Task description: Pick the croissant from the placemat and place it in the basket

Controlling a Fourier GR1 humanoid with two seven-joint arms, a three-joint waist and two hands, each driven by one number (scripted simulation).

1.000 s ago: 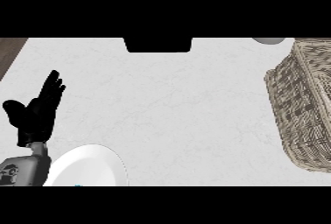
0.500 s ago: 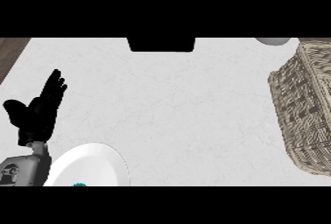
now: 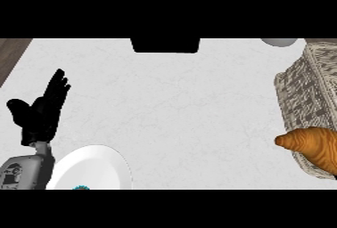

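The croissant (image 3: 314, 147) shows at the right edge, in front of the near wall of the woven basket (image 3: 304, 84). It looks lifted up, most likely so it can go over that wall and down inside, though I cannot tell what holds it, because the right hand is not in the picture. No placemat shows either. The left hand (image 3: 41, 111) rests at the left side with its fingers straight and spread, pointing up, holding nothing. It sits out of the way, I think, since the job needs only one hand. A white plate (image 3: 92, 171) lies just beside that arm, near the bottom edge.
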